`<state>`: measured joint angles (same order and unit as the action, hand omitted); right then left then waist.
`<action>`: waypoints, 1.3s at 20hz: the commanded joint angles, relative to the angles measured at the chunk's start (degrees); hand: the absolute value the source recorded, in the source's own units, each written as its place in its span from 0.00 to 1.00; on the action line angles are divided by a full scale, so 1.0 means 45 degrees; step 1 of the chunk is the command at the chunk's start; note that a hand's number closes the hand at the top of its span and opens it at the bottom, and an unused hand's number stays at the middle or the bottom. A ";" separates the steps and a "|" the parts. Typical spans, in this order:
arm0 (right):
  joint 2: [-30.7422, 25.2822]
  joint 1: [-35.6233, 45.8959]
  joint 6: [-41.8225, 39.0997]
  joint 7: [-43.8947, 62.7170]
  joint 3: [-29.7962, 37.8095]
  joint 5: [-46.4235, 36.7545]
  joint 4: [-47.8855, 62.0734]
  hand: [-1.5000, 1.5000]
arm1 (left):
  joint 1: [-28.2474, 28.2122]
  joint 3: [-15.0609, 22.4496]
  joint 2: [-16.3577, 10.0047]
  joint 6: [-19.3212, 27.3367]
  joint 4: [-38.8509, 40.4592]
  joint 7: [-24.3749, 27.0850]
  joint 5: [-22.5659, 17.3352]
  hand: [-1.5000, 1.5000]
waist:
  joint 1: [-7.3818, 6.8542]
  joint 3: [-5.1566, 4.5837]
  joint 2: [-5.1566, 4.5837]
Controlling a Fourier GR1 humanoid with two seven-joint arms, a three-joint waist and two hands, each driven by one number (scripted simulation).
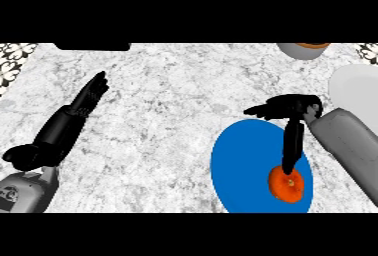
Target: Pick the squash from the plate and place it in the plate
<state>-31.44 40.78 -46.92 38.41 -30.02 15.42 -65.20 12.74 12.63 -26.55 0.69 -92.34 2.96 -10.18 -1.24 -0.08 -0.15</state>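
Head view is showing a grey-white marbled surface (170,115) running out to every side of the frame. At the far left edge a black-and-white patterned strip (13,62) is bordering it, and a flat dark object (92,46) is lying against the top edge at 11 o'clock.

The left hand (66,127) is resting at 9 o'clock, its fingers lying straight and open, pointing toward 1 o'clock and holding nothing. The grey left forearm (26,190) is coming in at 7 o'clock. Between this hand and the blue plate the middle of the surface is lying bare, leaving wide room from 12 o'clock down to 6 o'clock.

The blue plate (244,165) is sitting at 5 o'clock, its lower rim reaching the bottom edge of the view. The squash (289,186), orange and round, is lying on this plate at the plate's own 4 o'clock, near the rim.

The right hand (294,106) is hanging over the plate's 1 o'clock rim. A straight finger is stretching down so that its tip is meeting the top of the squash, and another is sticking out toward 9 o'clock. Nothing is curling round the squash, so the hand is open. The grey right forearm (347,145) is coming in from 4 o'clock.

A grey bowl (303,50) is being cut by the top edge at 1 o'clock. A white plate (358,87) is sitting at 3 o'clock, cut by the right edge, just beside the right forearm.
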 commanded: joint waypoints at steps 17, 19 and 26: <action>0.0761 0.3529 -0.3515 0.1759 -0.0224 0.0755 0.5999 0.00 | -0.0472 -0.0546 0.0406 -0.0519 -0.0696 -0.0413 0.0480 0.50 | -0.0034 0.0025 -0.0023; 0.1118 0.3672 -0.3776 0.2402 -0.0151 0.1139 0.6423 0.00 | -0.0352 -0.0647 0.0594 -0.0713 0.0105 -0.0007 0.0545 0.50 | 0.0083 0.0015 -0.0010; 0.1542 0.2675 -0.4136 0.1415 -0.0189 0.0013 0.5709 0.00 | -0.0033 -0.1050 0.0876 -0.1179 0.0949 0.0510 0.0774 0.50 | 0.0217 0.0017 -0.0009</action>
<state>-26.30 54.41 -62.37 44.79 -30.50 17.96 -38.91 11.16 9.08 -23.14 -2.93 -91.99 3.27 -6.94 -0.56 0.00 -0.13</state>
